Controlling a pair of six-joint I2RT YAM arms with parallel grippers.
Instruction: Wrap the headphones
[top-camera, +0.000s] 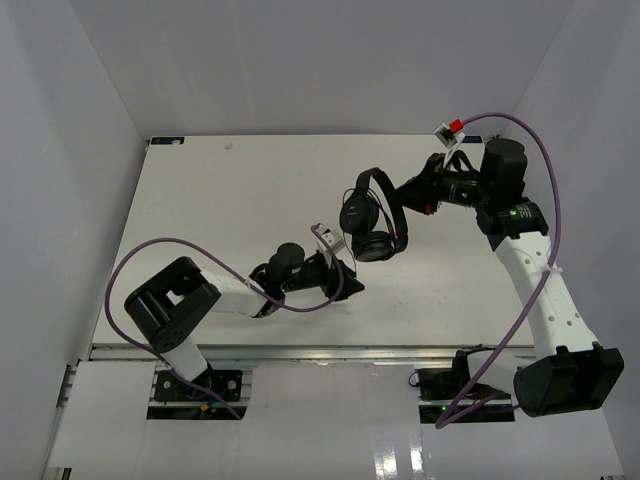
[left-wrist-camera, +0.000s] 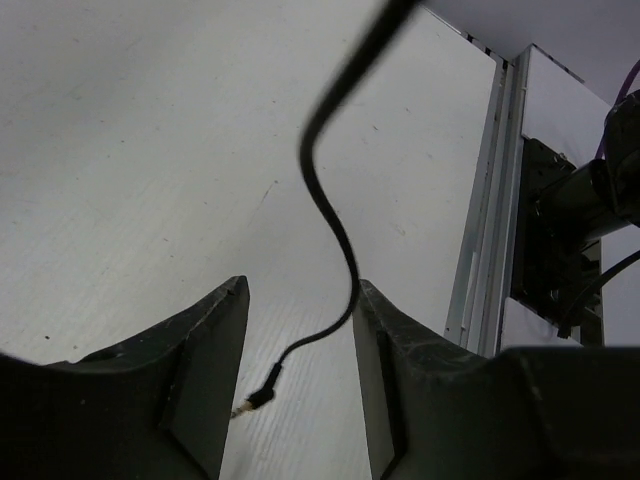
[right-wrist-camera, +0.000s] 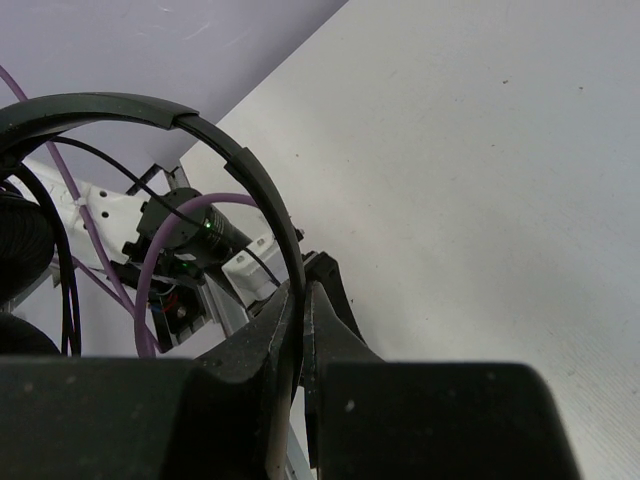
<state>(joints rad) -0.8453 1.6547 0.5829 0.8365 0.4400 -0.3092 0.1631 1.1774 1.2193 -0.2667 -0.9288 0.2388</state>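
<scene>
The right end effector (right-wrist-camera: 300, 292) pinches the headband of the headphones (top-camera: 372, 215) above the table (top-camera: 230, 190), while their cord (left-wrist-camera: 328, 210) hangs lengthwise between the half-open, empty jaws of the nearer left end effector (left-wrist-camera: 300, 290).

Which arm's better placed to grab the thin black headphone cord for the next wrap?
Left, likely: the left gripper, open, straddles the thin black cord; the right gripper is shut on the curved black headband.
</scene>
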